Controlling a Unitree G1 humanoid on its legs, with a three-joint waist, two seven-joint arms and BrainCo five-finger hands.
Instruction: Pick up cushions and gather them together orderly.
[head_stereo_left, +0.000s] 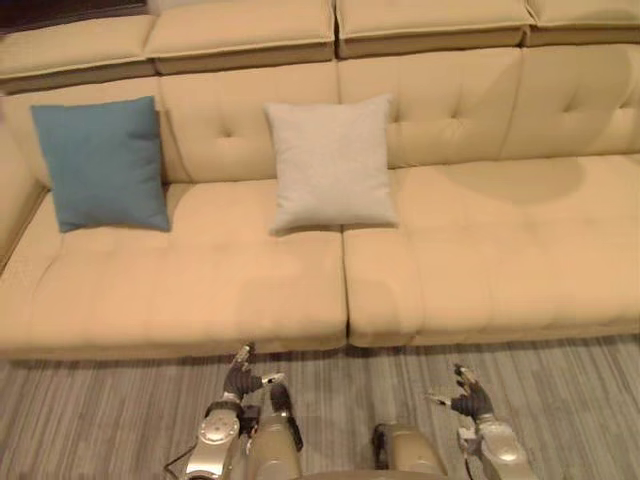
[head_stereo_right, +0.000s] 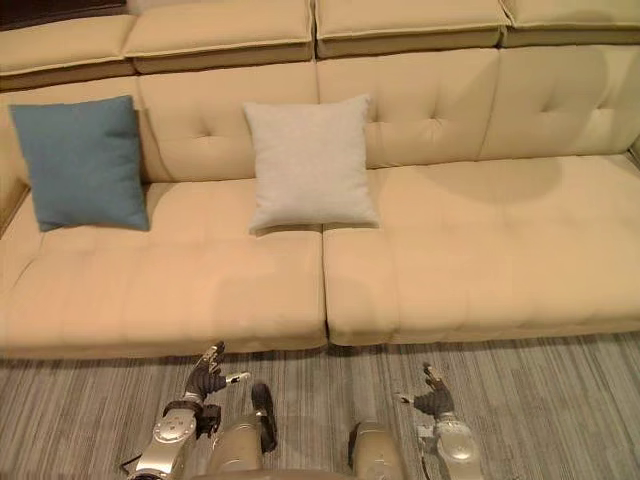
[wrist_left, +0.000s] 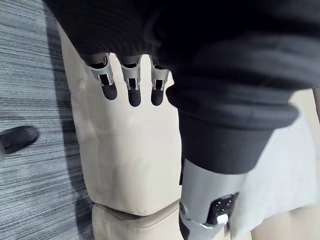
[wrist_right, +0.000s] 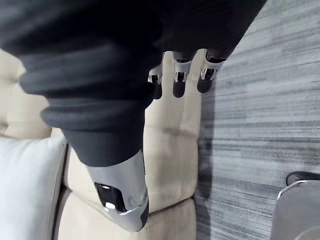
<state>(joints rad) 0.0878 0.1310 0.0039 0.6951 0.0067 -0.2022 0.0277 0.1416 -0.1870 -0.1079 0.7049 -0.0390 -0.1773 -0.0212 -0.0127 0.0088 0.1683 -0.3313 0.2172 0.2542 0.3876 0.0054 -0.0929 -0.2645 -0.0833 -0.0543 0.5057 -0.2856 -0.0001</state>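
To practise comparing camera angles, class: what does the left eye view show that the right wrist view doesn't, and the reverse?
Left eye view's own: the teal square fabric cushion leaning on the backrest at the sofa's left end, and the left hand low over the carpet. Right wrist view's own: a close look at the right hand's fingers, straight and holding nothing. Shared: the pale grey square fabric cushion, the beige tufted sofa, the grey striped carpet and the right hand.
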